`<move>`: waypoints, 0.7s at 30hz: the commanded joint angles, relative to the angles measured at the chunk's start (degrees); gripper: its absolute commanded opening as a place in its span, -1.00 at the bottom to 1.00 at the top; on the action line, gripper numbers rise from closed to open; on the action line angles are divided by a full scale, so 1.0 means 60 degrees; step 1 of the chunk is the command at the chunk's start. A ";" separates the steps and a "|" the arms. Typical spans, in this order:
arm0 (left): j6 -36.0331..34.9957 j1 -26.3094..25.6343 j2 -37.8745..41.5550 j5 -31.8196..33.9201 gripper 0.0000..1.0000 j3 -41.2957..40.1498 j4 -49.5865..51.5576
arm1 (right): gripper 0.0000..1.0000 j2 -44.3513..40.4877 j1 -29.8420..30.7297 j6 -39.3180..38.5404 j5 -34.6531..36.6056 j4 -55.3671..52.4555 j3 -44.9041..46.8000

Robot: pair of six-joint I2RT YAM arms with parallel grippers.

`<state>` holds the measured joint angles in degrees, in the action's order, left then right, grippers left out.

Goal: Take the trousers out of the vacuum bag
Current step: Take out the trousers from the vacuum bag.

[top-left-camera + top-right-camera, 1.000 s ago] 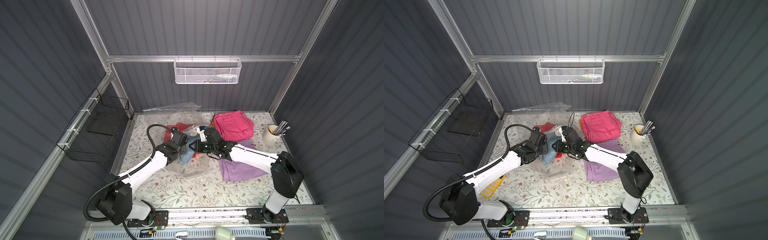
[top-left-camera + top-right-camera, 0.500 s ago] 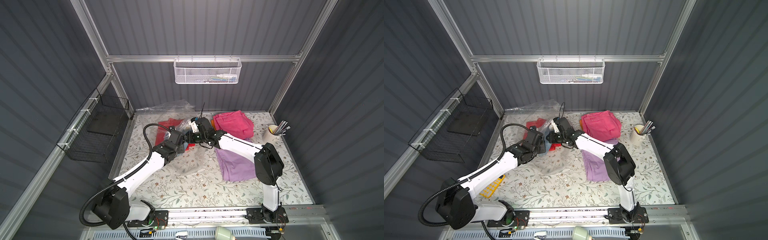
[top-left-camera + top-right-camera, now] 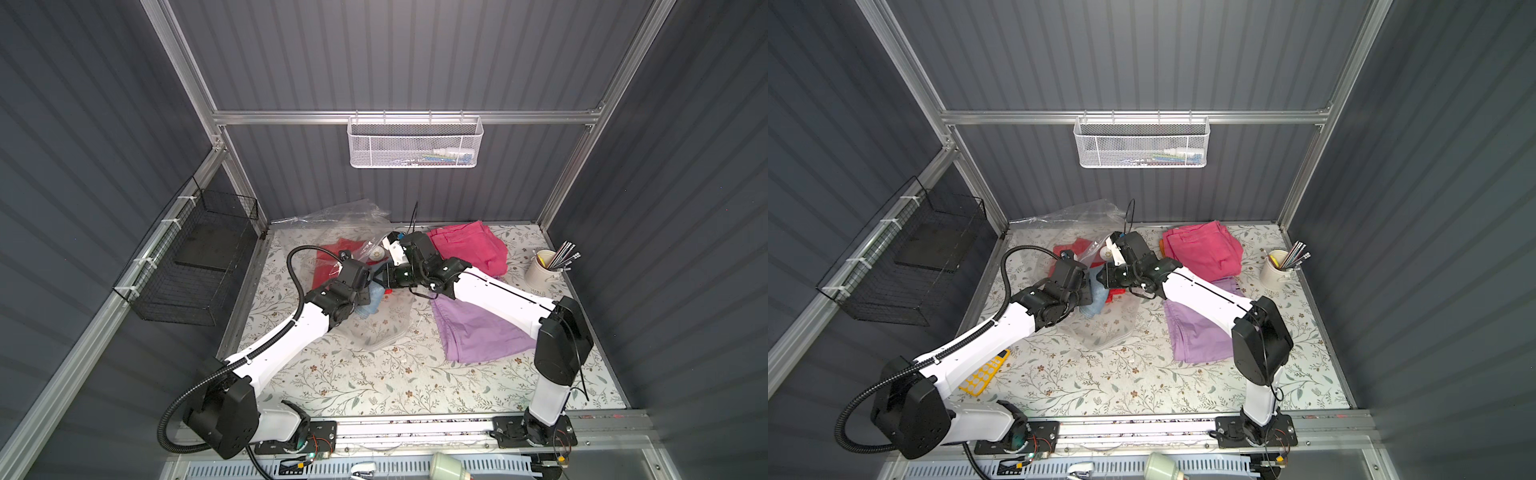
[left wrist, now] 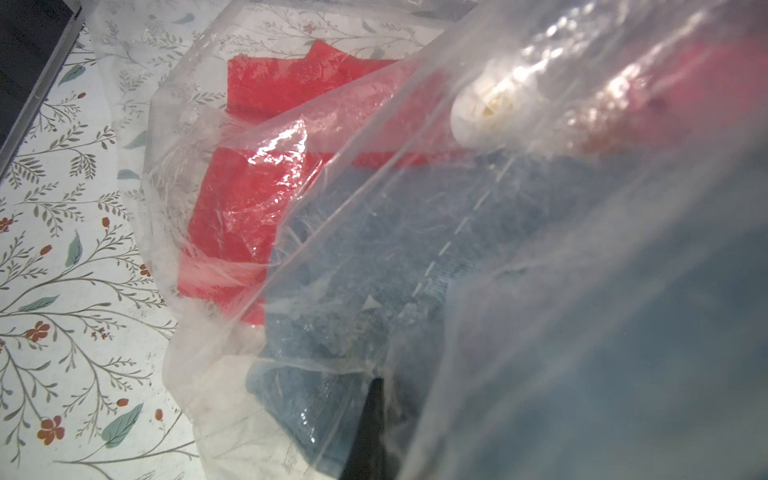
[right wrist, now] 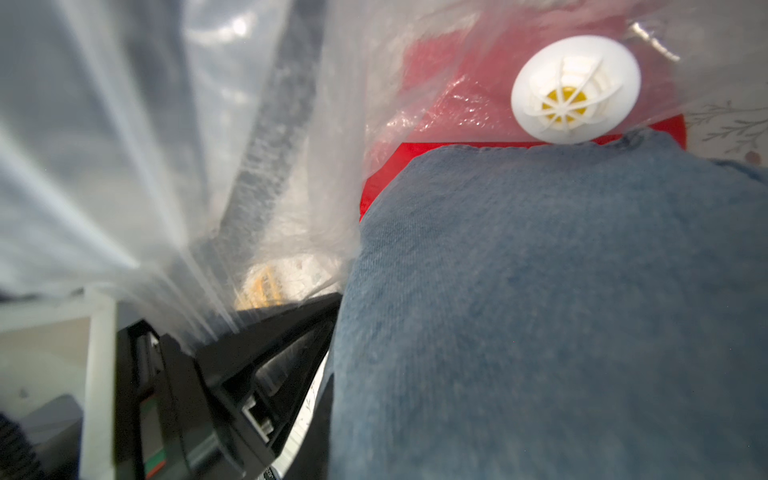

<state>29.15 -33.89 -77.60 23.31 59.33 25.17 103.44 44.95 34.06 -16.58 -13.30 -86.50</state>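
At mid-table in both top views, the right gripper [image 3: 1104,277] clenches the blue trousers [image 3: 375,298], which trail lower-left under the clear bag [image 3: 388,328] toward the left gripper [image 4: 374,390], itself pinched shut on the plastic just beside them.

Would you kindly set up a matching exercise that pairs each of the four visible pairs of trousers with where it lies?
Things:
1. red trousers
2. lilac trousers
3. hot pink trousers
4. light blue trousers

Places:
A. folded near the pencil cup
B. bunched up between the left arm and the right arm
C. flat under the vacuum bag plastic
D. spread flat, closest to the front

Pairs: 1-C, 2-D, 3-A, 4-B
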 commanded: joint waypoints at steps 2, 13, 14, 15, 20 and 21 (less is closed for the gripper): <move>-0.0203 0.0104 -0.0044 -0.0136 -1.00 0.0364 0.0149 | -1.00 -0.0949 0.0180 0.0008 -0.0255 0.2077 0.0804; -0.0342 0.0510 -0.0567 -0.1096 -1.00 0.0945 0.0053 | -1.00 -0.1636 0.0601 -0.0086 0.0356 0.1804 0.1540; -0.0308 0.0552 -0.0622 -0.1232 -1.00 0.0989 0.0065 | -1.00 -0.1675 0.0630 -0.0168 0.0388 0.1518 0.1321; -0.0276 0.0588 -0.0674 -0.1305 -1.00 0.1055 0.0087 | -1.00 -0.1739 0.0698 -0.0270 0.0481 0.1243 0.1121; -0.0243 0.0651 -0.0898 -0.1388 -1.00 0.1245 0.0096 | -1.00 -0.1891 0.0952 -0.0607 0.0828 0.0407 0.0505; -0.0243 0.0675 -0.0918 -0.1380 -1.00 0.1259 0.0096 | -1.00 -0.1939 0.0975 -0.0583 0.0870 0.0352 0.0473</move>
<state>28.10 -30.26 -82.50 16.40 64.84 25.69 96.01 50.13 33.34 -12.36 -14.70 -79.24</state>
